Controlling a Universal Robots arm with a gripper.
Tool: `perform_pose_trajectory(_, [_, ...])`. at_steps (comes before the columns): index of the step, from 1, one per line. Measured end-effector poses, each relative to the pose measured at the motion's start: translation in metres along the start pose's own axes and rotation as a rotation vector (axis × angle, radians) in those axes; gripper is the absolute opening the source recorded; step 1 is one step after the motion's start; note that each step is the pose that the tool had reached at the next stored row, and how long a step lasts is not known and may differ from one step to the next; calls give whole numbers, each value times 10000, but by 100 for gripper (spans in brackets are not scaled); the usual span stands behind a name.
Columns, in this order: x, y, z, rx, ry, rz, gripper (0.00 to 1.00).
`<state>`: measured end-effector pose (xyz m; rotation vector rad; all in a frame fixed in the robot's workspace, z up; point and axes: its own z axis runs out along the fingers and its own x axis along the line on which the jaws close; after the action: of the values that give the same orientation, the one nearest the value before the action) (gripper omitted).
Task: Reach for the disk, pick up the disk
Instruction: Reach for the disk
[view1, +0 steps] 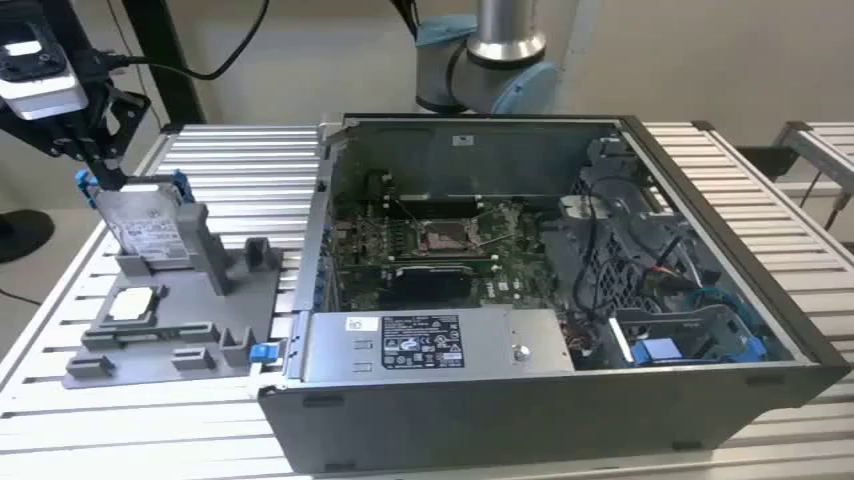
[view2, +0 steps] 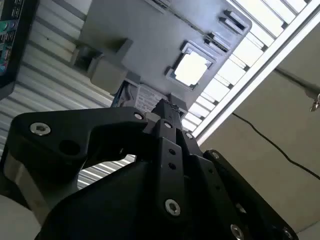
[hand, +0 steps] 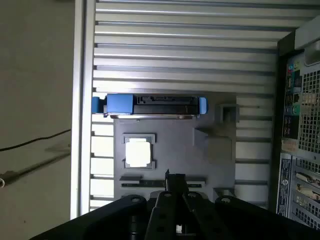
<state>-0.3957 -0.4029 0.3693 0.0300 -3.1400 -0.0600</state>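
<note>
Silver disk (view1: 147, 232) stands on edge in the grey holder (view1: 200, 310), 9 o'clock of the open case (view1: 534, 420). My hand (view1: 94, 178) hangs above it, narrow, empty. Risk: descending this narrow, I'd strike its top edge and jam it.

Behind the fingers (hand: 175, 181), matte black linkage plates (view2: 90, 135) are seen in both wrist views, fastened with silver hex-socket screws (view2: 172, 206). Farther up from the fingers, in the exterior view, a white-and-grey box (view1: 38, 85) is carried on a black bracket (view1: 60, 130), and black cables (view1: 200, 74) are looped from it. The arm is formed of a silver tube (view1: 507, 25) with pale blue joint caps (view1: 534, 85).
</note>
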Motion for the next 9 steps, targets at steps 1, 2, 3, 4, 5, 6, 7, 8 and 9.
perform_pose_trajectory(1, [0, 0, 0, 0, 0, 0, 0])
perform_pose_trajectory(2, [0, 0, 0, 0, 1, 0, 0])
perform_pose_trajectory(3, [0, 0, 0, 0, 0, 0, 0])
perform_pose_trajectory(4, [0, 0, 0, 0, 0, 0, 0])
perform_pose_trajectory(5, [0, 0, 0, 0, 1, 0, 0])
perform_pose_trajectory(6, [0, 0, 0, 0, 0, 0, 0])
perform_pose_trajectory(7, [0, 0, 0, 0, 0, 0, 0])
perform_pose_trajectory(8, [0, 0, 0, 0, 1, 0, 0])
perform_pose_trajectory(9, [0, 0, 0, 0, 0, -1, 0])
